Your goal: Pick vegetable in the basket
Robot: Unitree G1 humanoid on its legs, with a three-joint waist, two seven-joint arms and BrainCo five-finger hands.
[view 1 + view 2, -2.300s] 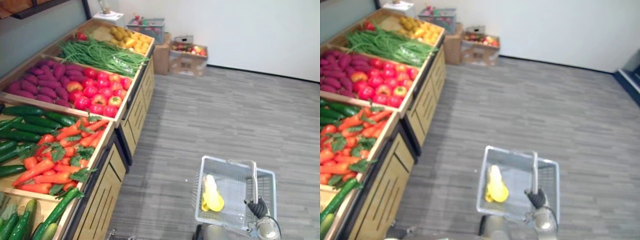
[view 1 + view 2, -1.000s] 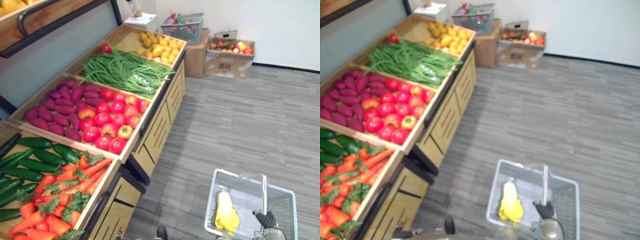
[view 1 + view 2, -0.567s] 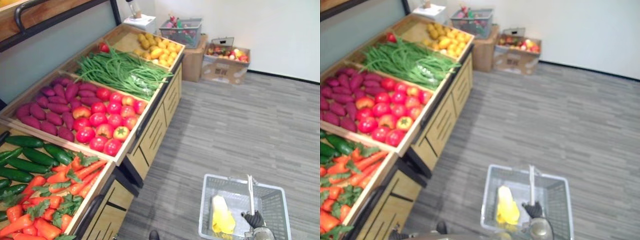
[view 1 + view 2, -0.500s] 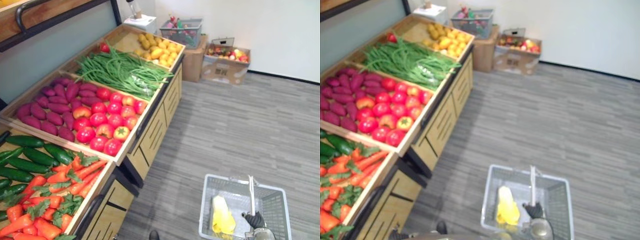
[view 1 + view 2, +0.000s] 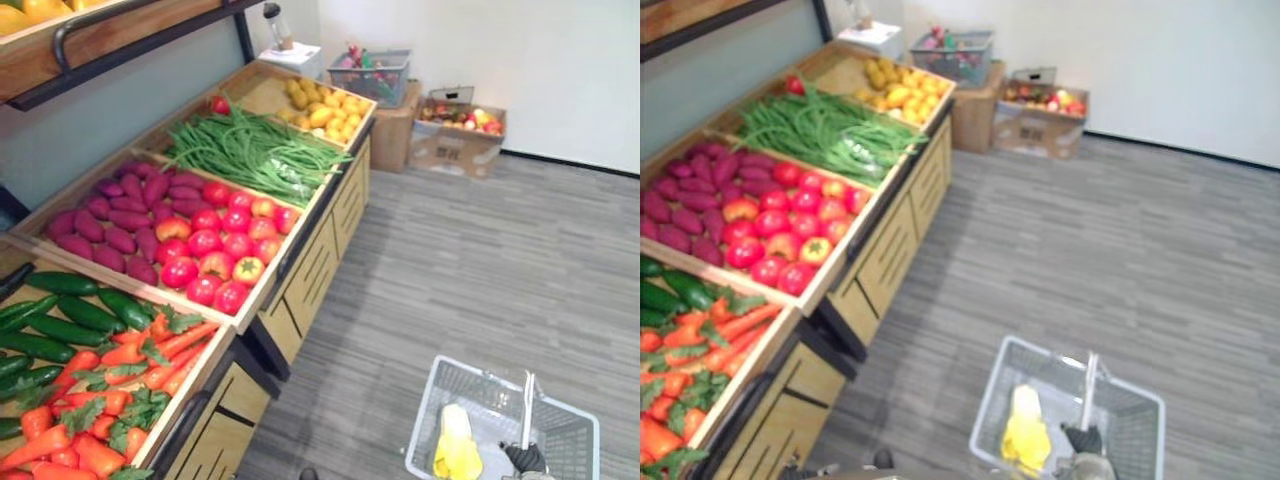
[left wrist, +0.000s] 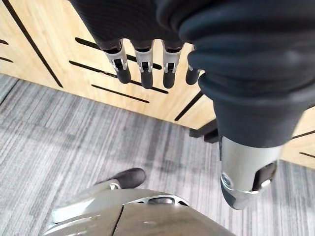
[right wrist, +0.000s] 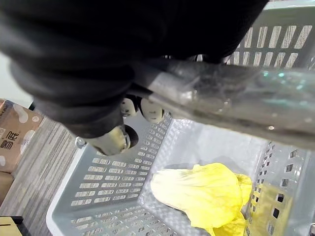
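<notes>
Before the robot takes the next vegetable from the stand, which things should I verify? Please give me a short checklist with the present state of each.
1. Grip: right hand curled round the basket handle: ok.
2. Free hand: left hand has straight fingers and holds nothing: ok.
3. Space in the basket: ok; one yellow leafy vegetable lies inside.
4. Position: left hand above the produce: not ok; it hangs low before the stand's wooden front.
5. Reach to the carrots and tomatoes: cannot tell.

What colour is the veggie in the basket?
The leafy vegetable is yellow, clearest in the right wrist view.
</notes>
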